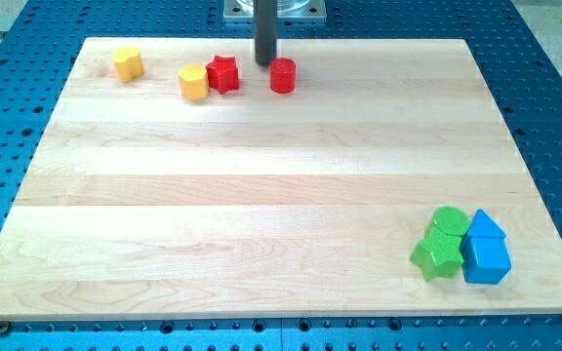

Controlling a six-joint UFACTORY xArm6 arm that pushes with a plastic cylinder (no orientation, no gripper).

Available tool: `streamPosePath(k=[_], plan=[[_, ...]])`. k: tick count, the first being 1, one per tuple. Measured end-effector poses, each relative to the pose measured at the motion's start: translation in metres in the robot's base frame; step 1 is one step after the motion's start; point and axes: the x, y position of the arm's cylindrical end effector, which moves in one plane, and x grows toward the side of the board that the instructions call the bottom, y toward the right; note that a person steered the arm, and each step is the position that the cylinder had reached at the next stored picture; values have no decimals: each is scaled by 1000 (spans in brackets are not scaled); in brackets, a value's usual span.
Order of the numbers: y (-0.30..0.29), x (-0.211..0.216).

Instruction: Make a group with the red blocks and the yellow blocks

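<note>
No gripper on this rig, so nothing to open or close: just the rod. My tip (265,62) sat near the view's top edge of the wooden board (261,195), between the red star block (223,74) and the red cylinder (282,75), closer to the cylinder and just above-left of it. Couldn't tell if it was touching; looked like a thin gap.

Task blocks all lay along the view's top:
- yellow hexagon-ish block (194,83) touching the red star on its left
- red cylinder a bit to the star's right, apart from it
- 2nd yellow block (128,63) alone near the top-left corner, well apart from the rest

So 2 of the 4 were already paired, in my read. The 2 green (440,244) and 2 blue blocks (484,251) were clustered at the bottom right, out of the way.

How I'd have run the step: get the tip round to the cylinder's right side and push straight left, through its centre, so it doesn't roll off the rod. Stop as it meets the star, or the pair scatters. Then fetch the lone yellow from its left side, pushing right and slightly down.
</note>
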Motion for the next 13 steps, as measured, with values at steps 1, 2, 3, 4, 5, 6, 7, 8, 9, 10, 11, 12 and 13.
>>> streamPosePath(k=[1,2,3,4,5,6,7,8,9,10,11,12,13], plan=[[-41,28],[-58,35],[-53,73],[-54,104],[-79,105],[-118,94],[-143,74],[-141,100],[-125,110],[-38,119],[59,113],[90,57],[62,24]])
